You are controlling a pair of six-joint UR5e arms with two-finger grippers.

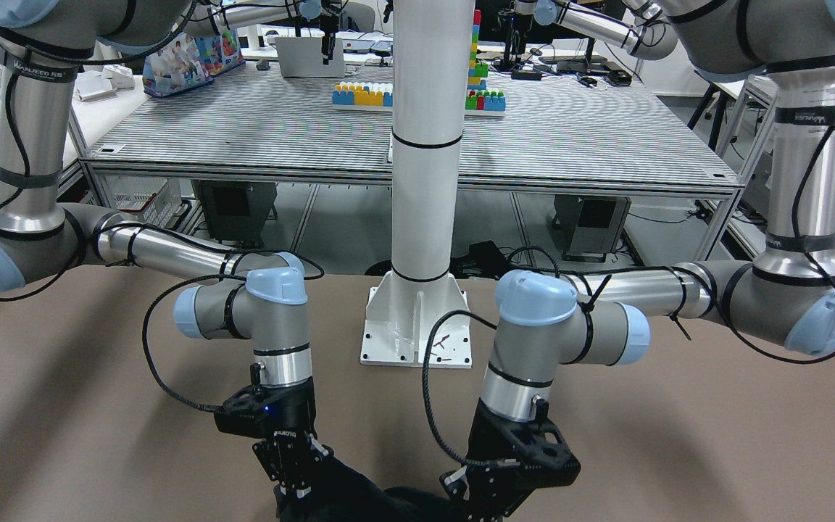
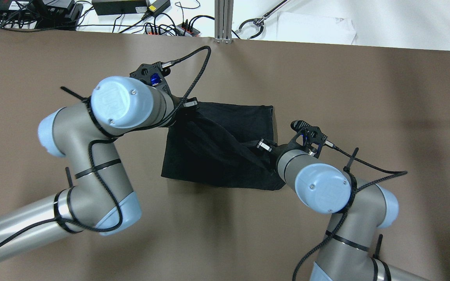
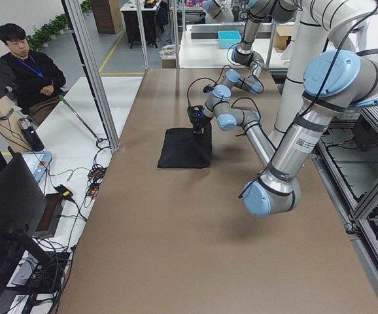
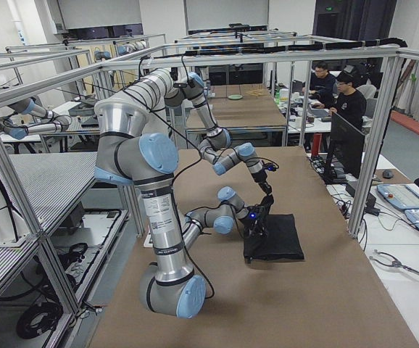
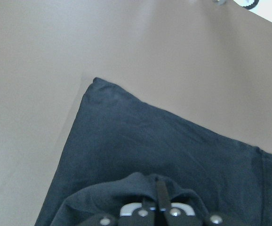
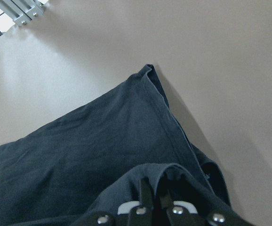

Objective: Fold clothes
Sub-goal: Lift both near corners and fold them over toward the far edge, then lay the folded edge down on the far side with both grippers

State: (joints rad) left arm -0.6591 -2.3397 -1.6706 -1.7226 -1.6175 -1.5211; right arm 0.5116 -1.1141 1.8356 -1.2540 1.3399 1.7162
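The black cloth [image 2: 217, 144] lies on the brown table, partly lifted along a diagonal fold between my two grippers. My left gripper [image 2: 188, 106] is shut on a bunched edge of the cloth at its far left corner; the left wrist view shows the fingers [image 5: 157, 207] pinching a fold. My right gripper [image 2: 263, 146] is shut on the cloth's right edge; the right wrist view shows its fingers [image 6: 148, 202] closed on a raised hem. The cloth also shows in the front view [image 1: 381, 500], the left view [image 3: 184, 149] and the right view [image 4: 278, 239].
The white pillar's base plate [image 1: 417, 326] stands on the table between the two arms, on the robot's side of the cloth. Cables and power bricks [image 2: 131, 8] lie beyond the far table edge. Operators [image 3: 25, 65] sit beside the table.
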